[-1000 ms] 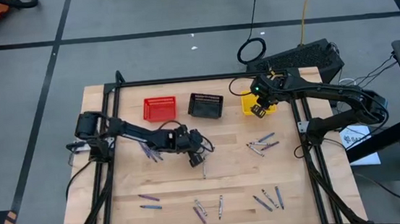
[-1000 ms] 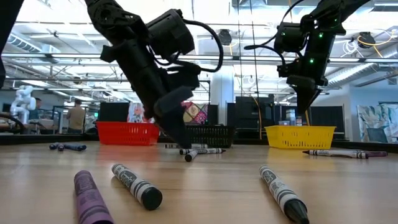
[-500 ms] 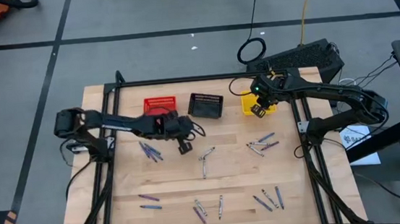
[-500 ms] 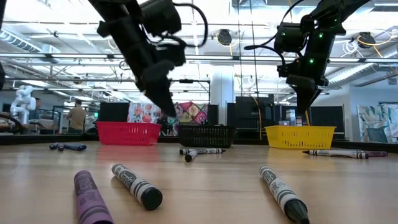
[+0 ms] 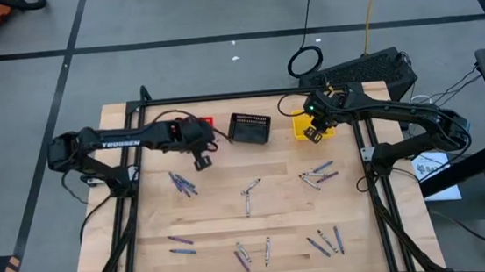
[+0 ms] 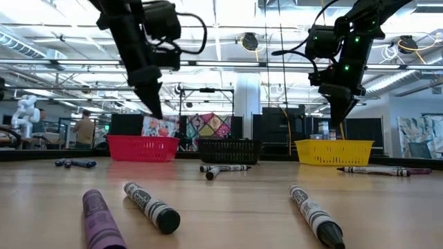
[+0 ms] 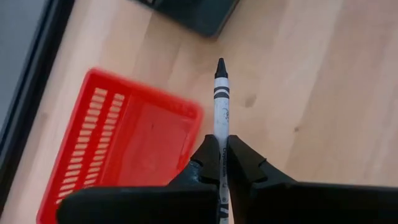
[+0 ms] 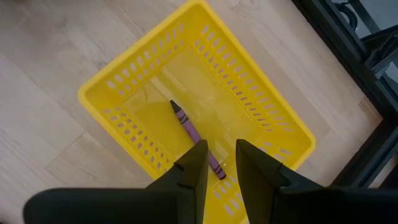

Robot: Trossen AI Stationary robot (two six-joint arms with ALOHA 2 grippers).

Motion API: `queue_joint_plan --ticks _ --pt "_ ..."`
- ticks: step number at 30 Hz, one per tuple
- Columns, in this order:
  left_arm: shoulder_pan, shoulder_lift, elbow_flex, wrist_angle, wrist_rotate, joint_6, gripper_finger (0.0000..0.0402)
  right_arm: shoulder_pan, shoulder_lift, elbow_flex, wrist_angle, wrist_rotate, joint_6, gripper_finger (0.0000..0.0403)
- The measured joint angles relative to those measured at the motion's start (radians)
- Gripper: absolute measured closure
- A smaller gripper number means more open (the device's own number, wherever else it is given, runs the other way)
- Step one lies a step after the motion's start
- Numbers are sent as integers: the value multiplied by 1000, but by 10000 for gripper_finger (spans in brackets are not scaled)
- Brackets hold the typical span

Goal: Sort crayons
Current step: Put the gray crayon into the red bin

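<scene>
The left gripper [image 7: 221, 163] was clamped on a grey paper-wrapped crayon with a black tip [image 7: 220, 106], which stuck out forward past the dark fingers [image 7: 205, 167]. It hung above the near edge of the small red mesh basket [image 7: 124, 143] at the far left of the light wooden table [image 5: 214, 218]; in the high view the gripper [image 5: 202, 161] sat just beside that basket, whose red corner [image 5: 207, 121] showed past the arm.

The right gripper [image 8: 217, 163] hovered over the small yellow mesh basket [image 8: 124, 81], its fingers [image 8: 194, 163] slightly apart and holding nothing. A purple-maroon crayon [image 8: 196, 138] lay on the basket's floor. In the high view this gripper [image 5: 315, 132] covered most of the yellow basket [image 5: 299, 129] at the table's far right.

Between the two stood a small black mesh basket [image 5: 250, 127].

Loose crayons lay scattered on the table: a cluster of blue and purple ones [image 5: 182, 183] near the left gripper, a grey pair [image 5: 248, 194] at the centre, a mixed group [image 5: 318, 176] at the right, and more along the near edge [image 5: 253, 254]. In the low view, a purple crayon [image 6: 100, 220] and two grey black-tipped crayons [image 6: 151, 206] lay closest to the camera.
</scene>
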Motion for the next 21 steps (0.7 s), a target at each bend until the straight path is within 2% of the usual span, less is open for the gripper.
queue_joint_plan --ticks 9,21 --pt "135 0 -72 43 32 74 400 0 0 0 -35 0 31 332" --pt "293 0 -88 86 58 209 400 0 0 0 -37 0 31 332"
